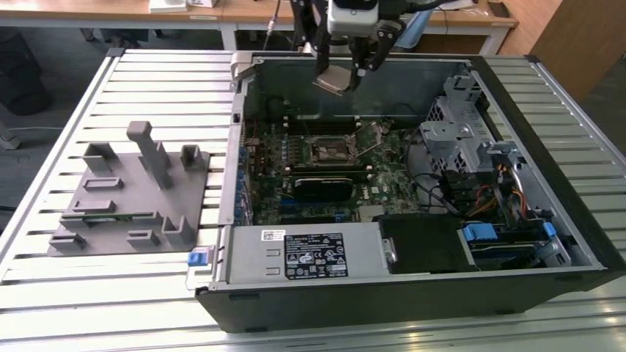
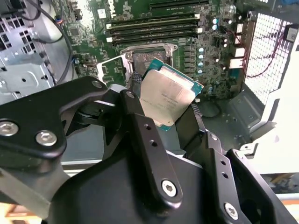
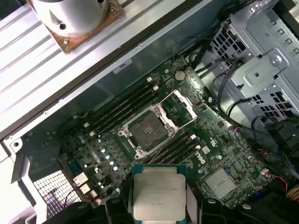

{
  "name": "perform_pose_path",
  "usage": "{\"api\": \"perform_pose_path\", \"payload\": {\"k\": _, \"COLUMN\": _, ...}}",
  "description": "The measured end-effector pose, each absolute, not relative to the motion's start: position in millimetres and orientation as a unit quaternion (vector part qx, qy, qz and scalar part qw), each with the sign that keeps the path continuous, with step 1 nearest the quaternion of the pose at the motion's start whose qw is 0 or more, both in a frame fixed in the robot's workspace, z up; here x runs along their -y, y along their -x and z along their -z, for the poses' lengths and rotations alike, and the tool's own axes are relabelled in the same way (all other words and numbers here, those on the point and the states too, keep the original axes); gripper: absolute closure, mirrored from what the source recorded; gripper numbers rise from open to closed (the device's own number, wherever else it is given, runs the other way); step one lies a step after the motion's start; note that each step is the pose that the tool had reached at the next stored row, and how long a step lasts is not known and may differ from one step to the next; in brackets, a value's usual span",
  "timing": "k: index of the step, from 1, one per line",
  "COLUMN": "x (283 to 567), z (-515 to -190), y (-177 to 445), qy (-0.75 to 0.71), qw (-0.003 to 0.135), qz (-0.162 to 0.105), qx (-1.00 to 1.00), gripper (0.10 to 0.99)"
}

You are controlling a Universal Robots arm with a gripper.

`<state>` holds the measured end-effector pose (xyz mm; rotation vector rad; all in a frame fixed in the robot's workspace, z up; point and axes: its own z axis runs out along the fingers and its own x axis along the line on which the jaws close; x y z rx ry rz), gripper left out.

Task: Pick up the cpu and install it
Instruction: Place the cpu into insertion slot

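table [image 1: 157,81]: slatted metal top, carried everything.
fixture plate [image 1: 132,198]: grey, on the table's left part in the exterior view, near the case's left wall; upright blocks stood on it.
case [image 1: 391,297]: open-topped computer case, took up the table's middle and right.
power supply [image 1: 303,253]: silver box inside the case, along its front wall.
motherboard [image 1: 391,165]: green, flat on the case floor, mid-case.
socket [image 1: 328,150]: on the motherboard, open, metal frame swung aside in the first wrist view [image 3: 149,128].
drive cage [image 1: 459,139]: grey metal, at the case's right side, cables beside it.
cpu [image 1: 330,79]: in the air high over the motherboard, well apart from the socket; tilted in the exterior view, not level; metal top faced both wrist cameras [image 2: 166,95] [image 3: 156,196]; near-square, long axis could not be told.
gripper [image 1: 339,75]: fingers [image 2: 145,135] partly closed, pinching the cpu by two opposite edges; touched nothing else.
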<state>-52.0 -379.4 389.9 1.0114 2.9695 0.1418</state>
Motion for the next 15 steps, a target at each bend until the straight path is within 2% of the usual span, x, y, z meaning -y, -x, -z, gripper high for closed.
{"api": "perform_pose_path", "payload": {"k": 15, "x": 377.9, "z": -387.3, "y": 52.0, "qy": -0.412, "qw": 0.005, "qz": -0.044, "qx": -0.91, "gripper": 0.545}}
